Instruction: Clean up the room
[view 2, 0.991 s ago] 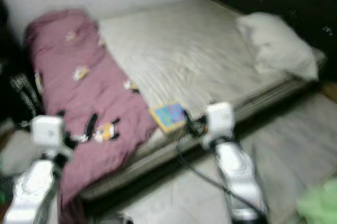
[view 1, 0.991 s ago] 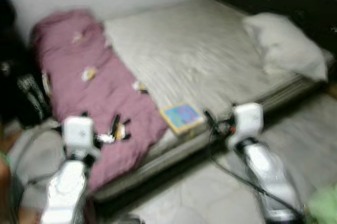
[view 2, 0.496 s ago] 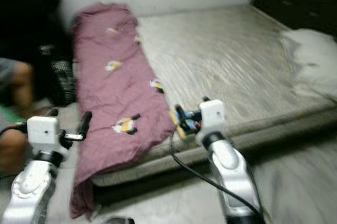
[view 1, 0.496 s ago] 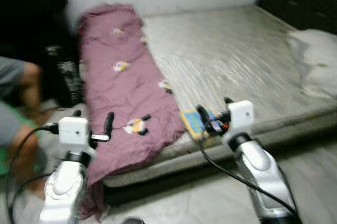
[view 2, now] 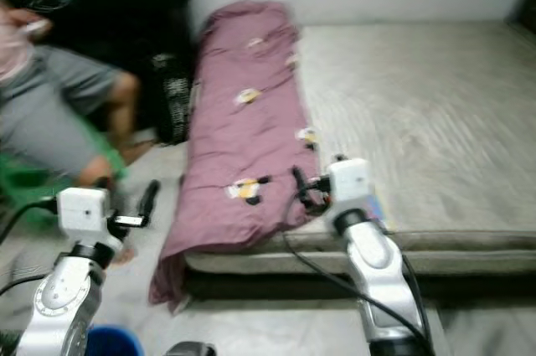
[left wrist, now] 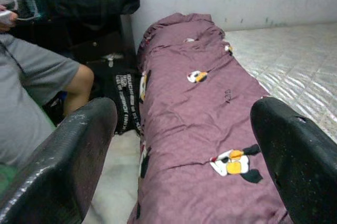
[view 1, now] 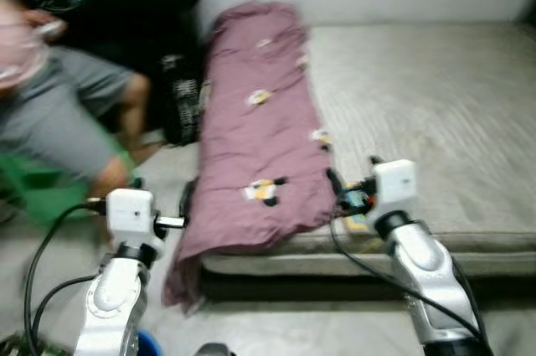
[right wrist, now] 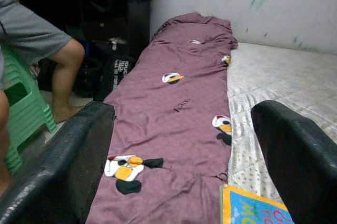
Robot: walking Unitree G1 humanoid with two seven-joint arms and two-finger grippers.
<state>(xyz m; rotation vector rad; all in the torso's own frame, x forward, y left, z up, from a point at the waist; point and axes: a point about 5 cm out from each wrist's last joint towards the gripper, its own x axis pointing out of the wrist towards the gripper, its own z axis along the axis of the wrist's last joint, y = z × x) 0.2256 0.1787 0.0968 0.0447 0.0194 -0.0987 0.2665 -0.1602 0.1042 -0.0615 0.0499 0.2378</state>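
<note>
Blanket (view 1: 260,134) lay bunched along mattress (view 1: 435,121) edge, unfolded; book (right wrist: 255,211) beside it. Cleanup looked barely started. Left gripper (left wrist: 184,145) and right gripper (right wrist: 181,155) both spread wide, holding nothing.

Maroon penguin-print blanket (view 1: 260,130), grey mattress (view 1: 419,121)

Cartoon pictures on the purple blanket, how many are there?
7 cartoon pictures on the long purple fabric blanket: two small at the wall end, one mid-blanket, one at the mattress-side edge, one at the near end, two partly seen on the left side. Folds may hide more.
</note>
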